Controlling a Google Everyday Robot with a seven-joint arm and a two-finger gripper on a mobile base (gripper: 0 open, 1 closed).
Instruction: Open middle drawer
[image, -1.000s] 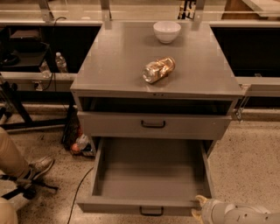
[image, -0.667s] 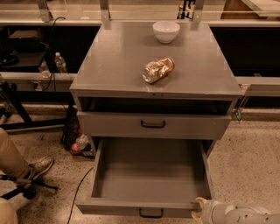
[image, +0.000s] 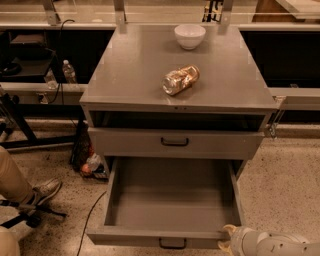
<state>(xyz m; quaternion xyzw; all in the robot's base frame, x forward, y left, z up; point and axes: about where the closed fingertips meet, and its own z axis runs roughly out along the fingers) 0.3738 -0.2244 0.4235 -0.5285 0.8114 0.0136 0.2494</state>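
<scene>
The middle drawer is a wide, shallow grey drawer and it stands pulled far out, its inside bare. Its low front panel carries a small black loop handle at the bottom edge of the view. My gripper is at the bottom right, just beside the drawer's front right corner and to the right of the handle. Its pale fingertips are apart and hold nothing. The taller-fronted drawer above is closed.
On the cabinet top lie a crumpled snack bag and a white bowl. A person's leg and shoe are on the floor at the left. Cables and a bottle sit left of the cabinet.
</scene>
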